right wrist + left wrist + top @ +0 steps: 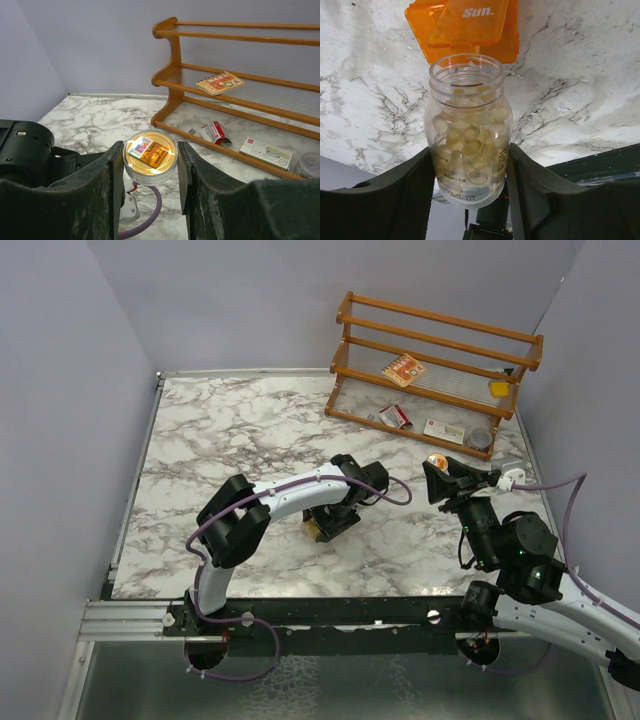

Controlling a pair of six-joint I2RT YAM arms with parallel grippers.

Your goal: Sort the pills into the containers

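Observation:
A small clear jar (469, 125) full of pale yellow pills (471, 147) lies gripped by its lower half in my left gripper (470, 150), which is shut on it. The jar has no cap, and its mouth points at the orange box (465, 30), whose lid marked "Sun." stands open on the marble. From above, the left gripper (326, 524) is low over mid-table and hides the box. My right gripper (150, 146) is shut on a round gold-topped cap (150, 154) with a sticker, held in the air at the right (437, 464).
A wooden rack (430, 370) stands at the back right, with a flat packet (403, 370) on its shelf. Red-and-white packets (395, 417) and a clear round tub (478, 437) lie on its bottom level. A purple cable (150, 215) hangs under the cap.

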